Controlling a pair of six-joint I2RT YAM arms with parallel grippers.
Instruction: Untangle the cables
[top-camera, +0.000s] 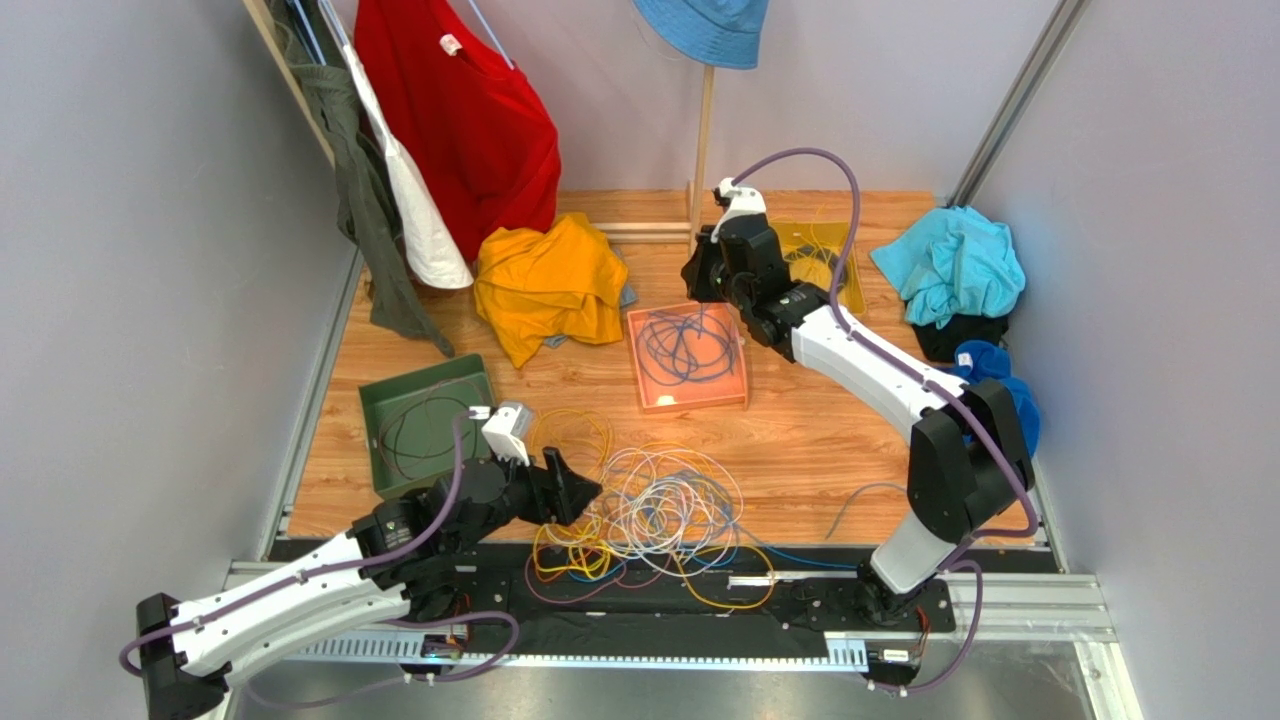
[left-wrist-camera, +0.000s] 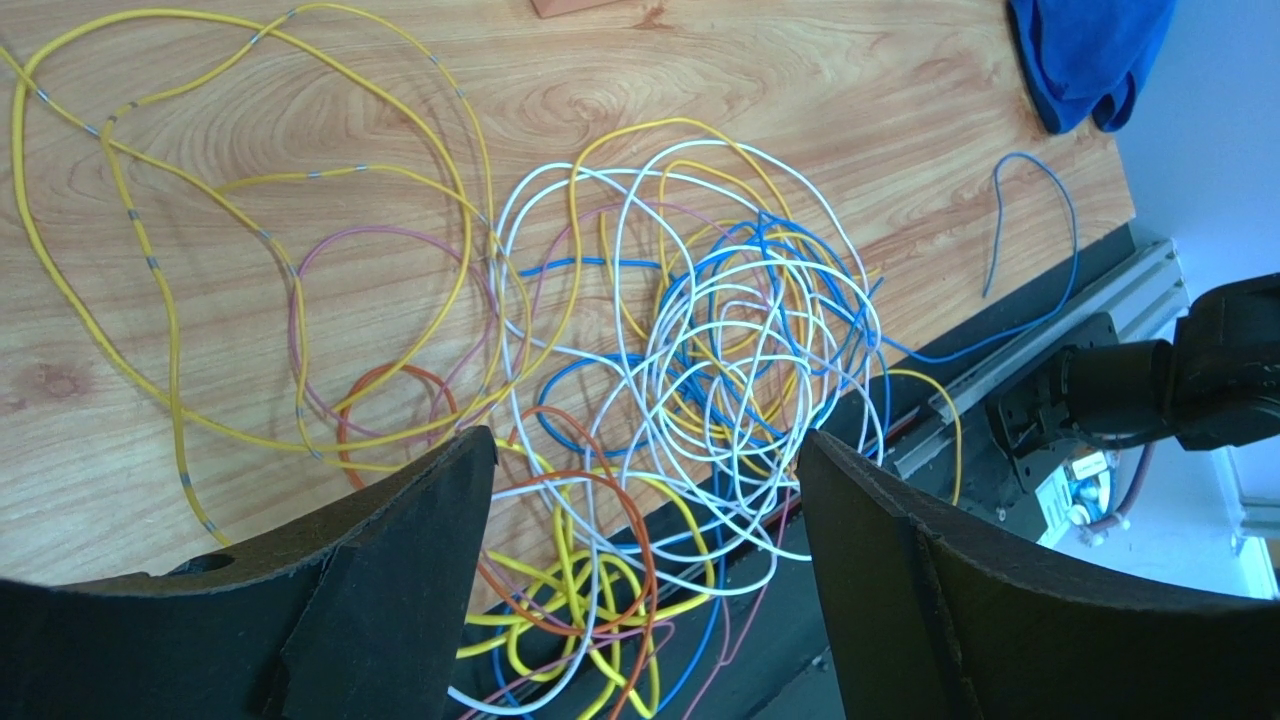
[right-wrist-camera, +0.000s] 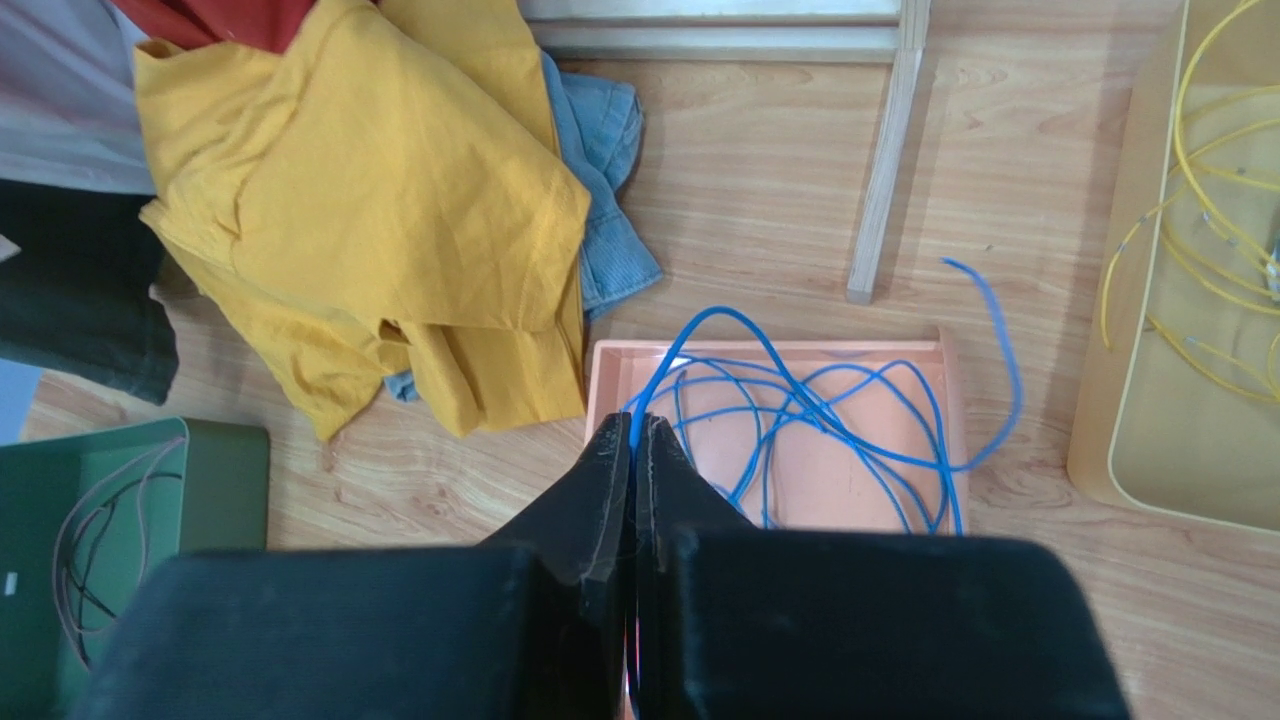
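Observation:
A tangle of yellow, white, blue and orange cables (top-camera: 661, 518) lies at the table's near edge, partly over the black rail. In the left wrist view the tangle (left-wrist-camera: 706, 345) is just ahead of my left gripper (left-wrist-camera: 646, 440), which is open and empty. In the top view the left gripper (top-camera: 579, 488) sits at the tangle's left side. My right gripper (right-wrist-camera: 634, 425) is shut on a blue cable (right-wrist-camera: 812, 413) whose loops lie in an orange tray (right-wrist-camera: 781, 348). In the top view the right gripper (top-camera: 703, 282) is above the far edge of that tray (top-camera: 687, 402).
A green tray (top-camera: 451, 383) holding a black cable stands at the left. A yellow tray (right-wrist-camera: 1127, 420) holds yellow cables at the back right. Yellow shirt (top-camera: 549, 285), teal cloth (top-camera: 954, 263), blue cloth (top-camera: 999, 375) and a wooden stand (top-camera: 702, 143) ring the back.

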